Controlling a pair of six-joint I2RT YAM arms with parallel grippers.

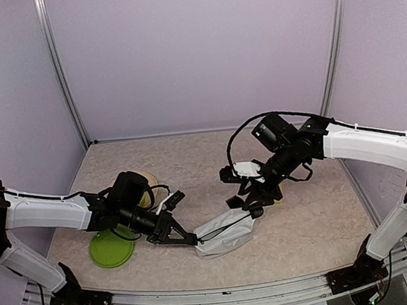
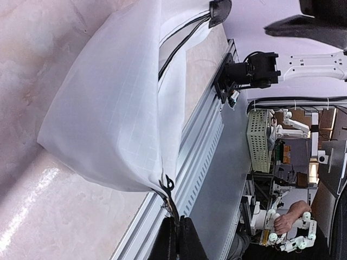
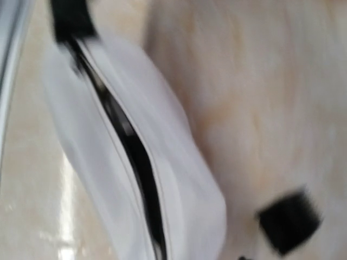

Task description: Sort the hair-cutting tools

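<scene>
The white zip pouch [image 1: 225, 235] lies at the table's front middle. My left gripper [image 1: 187, 237] is shut on the black tab at the pouch's left end; in the left wrist view the gripper [image 2: 178, 218] pinches that tab below the white fabric [image 2: 108, 108]. My right gripper [image 1: 255, 210] hovers at the pouch's right end; its fingers do not show in the blurred right wrist view. That view shows the pouch [image 3: 179, 179] with its zip partly open and a small black comb guard [image 3: 289, 220] on the table beside it. Scissors, clipper and pin are out of view.
A green plate [image 1: 112, 249] lies front left beside my left arm. A pale yellow bowl [image 1: 147, 180] sits behind the left wrist. The metal frame rail [image 1: 215, 290] runs along the near edge, close to the pouch.
</scene>
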